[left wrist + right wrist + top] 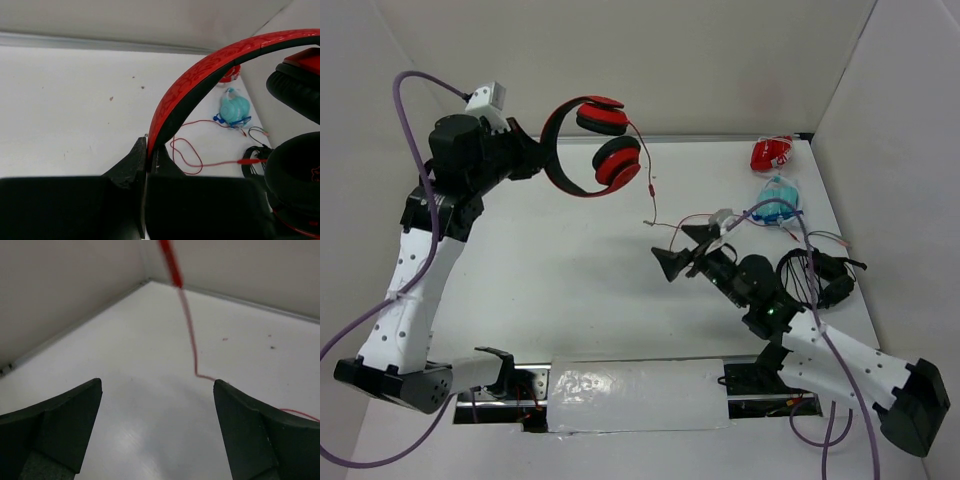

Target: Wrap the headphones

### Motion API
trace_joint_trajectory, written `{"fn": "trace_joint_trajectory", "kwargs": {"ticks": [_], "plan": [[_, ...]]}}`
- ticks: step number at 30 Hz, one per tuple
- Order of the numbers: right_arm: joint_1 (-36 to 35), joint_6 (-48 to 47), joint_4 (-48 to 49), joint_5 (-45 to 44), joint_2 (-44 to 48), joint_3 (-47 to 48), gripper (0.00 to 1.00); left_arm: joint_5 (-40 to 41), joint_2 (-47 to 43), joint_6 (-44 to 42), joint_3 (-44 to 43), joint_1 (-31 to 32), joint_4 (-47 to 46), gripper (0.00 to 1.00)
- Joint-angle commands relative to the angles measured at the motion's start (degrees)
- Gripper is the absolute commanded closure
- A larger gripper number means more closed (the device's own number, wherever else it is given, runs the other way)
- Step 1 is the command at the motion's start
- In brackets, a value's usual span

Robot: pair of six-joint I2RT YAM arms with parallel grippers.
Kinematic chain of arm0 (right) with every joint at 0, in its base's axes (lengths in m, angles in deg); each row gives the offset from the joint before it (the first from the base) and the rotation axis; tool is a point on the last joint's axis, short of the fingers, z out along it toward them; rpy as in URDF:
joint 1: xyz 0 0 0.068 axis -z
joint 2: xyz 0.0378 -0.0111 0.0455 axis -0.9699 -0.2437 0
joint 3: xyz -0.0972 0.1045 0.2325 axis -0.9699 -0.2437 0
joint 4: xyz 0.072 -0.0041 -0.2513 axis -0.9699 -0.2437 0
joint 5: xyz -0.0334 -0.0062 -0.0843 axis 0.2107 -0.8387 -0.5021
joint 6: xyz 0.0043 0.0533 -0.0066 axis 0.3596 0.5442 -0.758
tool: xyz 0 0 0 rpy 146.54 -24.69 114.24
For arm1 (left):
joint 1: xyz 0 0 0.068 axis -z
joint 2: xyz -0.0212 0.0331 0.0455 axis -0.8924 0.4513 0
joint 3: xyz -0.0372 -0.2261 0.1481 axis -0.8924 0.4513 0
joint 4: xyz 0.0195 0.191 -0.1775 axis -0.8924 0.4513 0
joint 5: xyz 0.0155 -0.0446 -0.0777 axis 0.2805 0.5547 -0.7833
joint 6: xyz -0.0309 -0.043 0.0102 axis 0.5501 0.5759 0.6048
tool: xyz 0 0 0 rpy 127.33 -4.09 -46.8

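Left of the headphones' hanging cable, bare table allows passage. Right of it, red packet, teal packet and black cords obstruct.

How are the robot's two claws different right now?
The left gripper is shut on the headphones, holding them up by the headband; the right gripper is wide open and holds nothing. The left gripper is at the far left; the right gripper is over the middle of the table, facing the dangling red cable. Both have black fingers.

1 camera looks down from above; 2 close wrist cameras both catch the headphones' cable.
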Motion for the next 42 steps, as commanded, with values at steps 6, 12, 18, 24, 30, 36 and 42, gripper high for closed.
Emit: {"fn": "trace_joint_trajectory", "kwargs": {"ticks": [6,12,18,24,30,36,42], "plan": [[0.91,3.56,-21.49,-9.81,-1.35,27.37,0.00,-4.68,-4.74,-0.93,-9.27,1.81,-6.37,1.00],[-0.40,-0.48,-13.44,0.13,0.32,16.68,0.00,-3.37,-4.12,-1.46,-12.62,2.08,-3.65,1.00],[-2.52,-5.41,-0.94,-7.07,-0.28,4.18,0.00,-3.45,-4.65,-1.28,-12.80,2.25,-2.94,1.00],[-2.34,-11.90,5.81,-8.66,-16.88,5.67,0.00,-4.06,-4.65,-0.93,-12.36,2.69,-3.03,1.00],[4.59,-13.41,7.69,-10.35,-37.70,15.23,0.00,-3.72,-4.47,-1.55,-14.99,3.13,-1.28,1.00],[7.24,-12.70,7.35,-7.70,-45.81,19.98,0.12,-3.89,-5.44,-2.16,-15.08,3.13,-1.71,1.00],[9.34,-13.84,-0.66,-1.30,-48.02,24.66,0.26,-3.63,-4.82,-3.04,-19.29,3.13,-0.05,1.00]]}}
